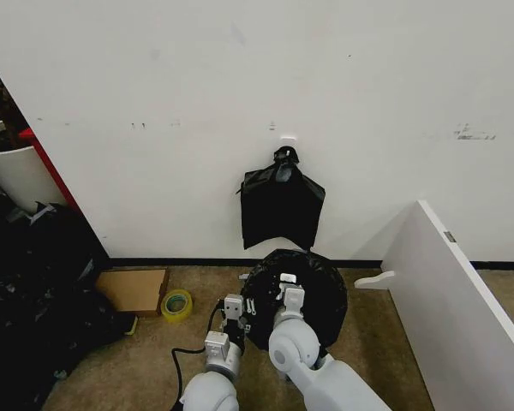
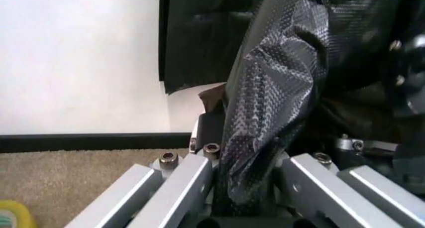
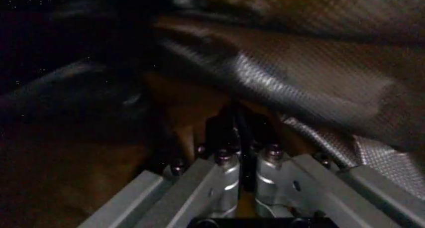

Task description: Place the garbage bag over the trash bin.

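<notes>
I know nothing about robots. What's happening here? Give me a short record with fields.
Garbage bag: black, crinkled, spread over a round form on the carpet by the wall
Left pincer: at the bag's left edge, shut on a fold of plastic
Right pincer: inside the bag, fingers together
Hanging bag: knotted, on the wall above
Tape roll: yellow, on the floor, left

On the white wall (image 1: pixel 240 77) ahead of you, a flat, squarish black bag with a knotted top (image 1: pixel 280 208) hangs from a small white hook (image 1: pixel 288 137). On the tan carpet floor (image 1: pixel 385 342), a flat brown cardboard piece (image 1: pixel 135 288) lies against the black baseboard (image 1: pixel 180 262), with a yellow tape roll (image 1: pixel 176 305) just beside it. To your right stands a white panel (image 1: pixel 454 308). To your left lies a heap of black bags (image 1: pixel 30 291), with a large white container with a red strip (image 1: pixel 21 171) behind it.
</notes>
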`<state>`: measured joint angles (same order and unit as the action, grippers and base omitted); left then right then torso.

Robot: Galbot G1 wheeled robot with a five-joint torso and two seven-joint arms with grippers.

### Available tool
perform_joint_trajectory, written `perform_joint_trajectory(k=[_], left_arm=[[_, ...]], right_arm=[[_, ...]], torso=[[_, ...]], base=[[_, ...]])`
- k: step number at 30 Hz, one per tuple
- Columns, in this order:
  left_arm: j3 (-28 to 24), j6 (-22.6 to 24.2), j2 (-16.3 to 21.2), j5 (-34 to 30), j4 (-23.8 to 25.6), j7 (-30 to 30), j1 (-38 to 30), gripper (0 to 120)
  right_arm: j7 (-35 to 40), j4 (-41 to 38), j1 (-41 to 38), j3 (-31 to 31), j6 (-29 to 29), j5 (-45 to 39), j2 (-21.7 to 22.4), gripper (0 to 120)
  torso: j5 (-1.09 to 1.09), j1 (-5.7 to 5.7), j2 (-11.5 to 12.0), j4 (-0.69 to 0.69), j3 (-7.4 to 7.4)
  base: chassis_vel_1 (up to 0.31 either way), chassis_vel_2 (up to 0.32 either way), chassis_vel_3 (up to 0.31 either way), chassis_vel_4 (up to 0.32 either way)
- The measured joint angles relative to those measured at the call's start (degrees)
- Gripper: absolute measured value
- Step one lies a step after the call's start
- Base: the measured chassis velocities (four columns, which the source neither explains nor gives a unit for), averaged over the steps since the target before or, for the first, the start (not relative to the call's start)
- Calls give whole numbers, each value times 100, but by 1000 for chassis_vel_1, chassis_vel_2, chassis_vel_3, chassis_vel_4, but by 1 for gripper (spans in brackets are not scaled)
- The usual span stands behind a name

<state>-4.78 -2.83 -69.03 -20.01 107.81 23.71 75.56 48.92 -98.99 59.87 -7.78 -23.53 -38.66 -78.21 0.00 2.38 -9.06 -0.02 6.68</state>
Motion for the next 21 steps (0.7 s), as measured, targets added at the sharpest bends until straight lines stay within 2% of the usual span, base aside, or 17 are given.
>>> perform_joint_trajectory(k=[10,16,21], left_arm=[[12,-4,0,-1,17,-5,15,1],[33,-7,3,-4,-12,-4,-2,1],[44,-7,4,-43,-54,2,-41,1]], right_arm=[[155,121,-61,123,-81,-1,96,0],[163,-337,72,88,-163,-207,230,0],[63,-1075,367,-72,-224,-322,352,0]], torso=[[0,0,0,0,0],[0,0,0,1,0],[0,0,0,1,0]], base=[[0,0,0,0],[0,0,0,0],[0,0,0,0]])
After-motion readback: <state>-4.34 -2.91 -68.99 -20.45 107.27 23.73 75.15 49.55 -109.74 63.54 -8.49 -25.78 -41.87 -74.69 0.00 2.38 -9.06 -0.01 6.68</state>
